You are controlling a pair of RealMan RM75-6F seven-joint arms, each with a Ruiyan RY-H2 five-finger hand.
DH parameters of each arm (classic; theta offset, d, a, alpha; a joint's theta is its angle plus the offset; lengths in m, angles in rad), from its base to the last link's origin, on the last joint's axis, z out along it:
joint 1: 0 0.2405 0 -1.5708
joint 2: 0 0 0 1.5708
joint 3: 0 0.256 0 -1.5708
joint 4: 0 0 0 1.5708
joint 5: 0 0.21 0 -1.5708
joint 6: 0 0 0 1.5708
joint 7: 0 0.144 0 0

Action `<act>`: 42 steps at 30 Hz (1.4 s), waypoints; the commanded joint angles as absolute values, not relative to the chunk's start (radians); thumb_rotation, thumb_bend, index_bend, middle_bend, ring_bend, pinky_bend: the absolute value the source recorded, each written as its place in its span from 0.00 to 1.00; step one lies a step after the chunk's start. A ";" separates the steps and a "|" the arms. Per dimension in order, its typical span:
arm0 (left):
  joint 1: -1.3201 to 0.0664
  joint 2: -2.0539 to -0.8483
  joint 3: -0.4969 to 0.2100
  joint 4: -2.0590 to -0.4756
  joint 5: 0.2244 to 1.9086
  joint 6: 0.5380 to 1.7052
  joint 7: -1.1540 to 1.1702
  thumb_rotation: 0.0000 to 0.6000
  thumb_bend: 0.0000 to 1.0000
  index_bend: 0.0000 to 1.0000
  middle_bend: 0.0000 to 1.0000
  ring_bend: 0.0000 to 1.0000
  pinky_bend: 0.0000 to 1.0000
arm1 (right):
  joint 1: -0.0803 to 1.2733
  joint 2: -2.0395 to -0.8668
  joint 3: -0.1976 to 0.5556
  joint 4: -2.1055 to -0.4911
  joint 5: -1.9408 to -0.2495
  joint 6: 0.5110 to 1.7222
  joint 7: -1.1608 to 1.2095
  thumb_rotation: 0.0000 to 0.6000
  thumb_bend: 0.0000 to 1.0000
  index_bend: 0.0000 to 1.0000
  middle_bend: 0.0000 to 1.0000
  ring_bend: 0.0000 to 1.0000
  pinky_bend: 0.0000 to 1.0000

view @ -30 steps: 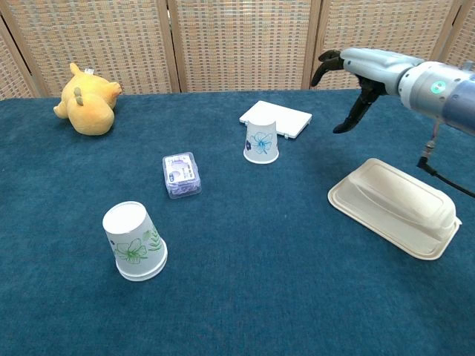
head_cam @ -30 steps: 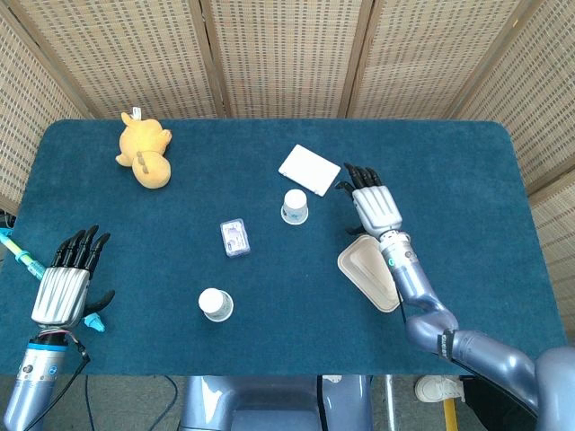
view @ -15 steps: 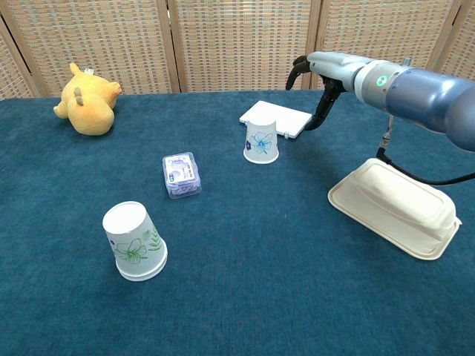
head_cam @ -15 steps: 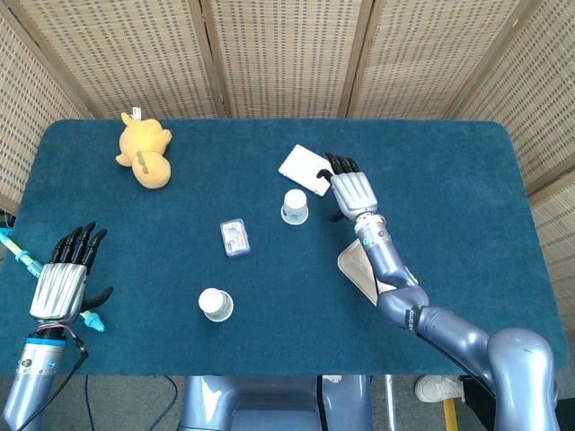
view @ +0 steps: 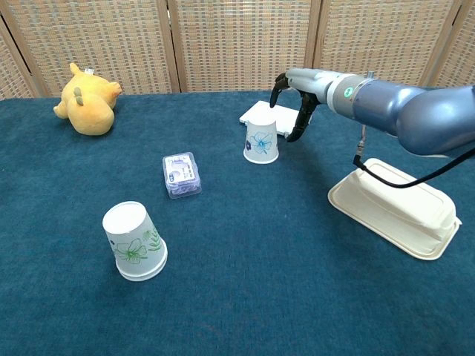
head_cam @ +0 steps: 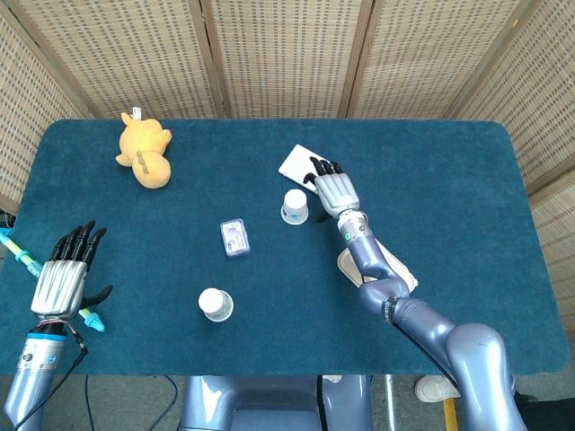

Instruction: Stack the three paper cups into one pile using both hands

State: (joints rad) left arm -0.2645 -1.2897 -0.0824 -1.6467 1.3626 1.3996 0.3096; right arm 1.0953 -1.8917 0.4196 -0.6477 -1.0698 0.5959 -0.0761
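Left hand (head_cam: 61,280), fingers apart, idle at worktop (view: 282,267) edge | green-flower cup (view: 133,241) inverted, well apart from both hands | right hand (view: 293,100), fingers spread, empty, just beside blue-flower cup (view: 261,141) | no stacking done; third cup unseen.

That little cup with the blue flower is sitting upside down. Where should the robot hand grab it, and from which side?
Probably around the side wall of the blue-flower cup, coming from its right, where the right robot hand hovers open. The cup stands mouth down, so its rim offers no hold, and the white box crowds it behind.
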 commanded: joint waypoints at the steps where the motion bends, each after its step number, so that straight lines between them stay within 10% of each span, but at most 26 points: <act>1: -0.265 -1.291 -0.085 -1.645 1.358 1.396 0.311 1.00 0.22 0.06 0.00 0.00 0.10 | 1.124 -1.924 0.411 -0.592 -1.087 0.571 -0.039 1.00 0.20 0.33 0.02 0.00 0.12; 24: -0.269 -1.295 -0.097 -1.631 1.341 1.376 0.304 1.00 0.22 0.06 0.00 0.00 0.10 | 1.180 -1.980 0.372 -0.486 -1.179 0.601 0.099 1.00 0.20 0.53 0.09 0.00 0.13; 42: -0.265 -1.290 -0.072 -1.649 1.400 1.383 0.295 1.00 0.22 0.06 0.00 0.00 0.09 | 1.054 -1.639 0.414 -1.257 -1.131 0.867 -0.163 1.00 0.20 0.56 0.09 0.00 0.13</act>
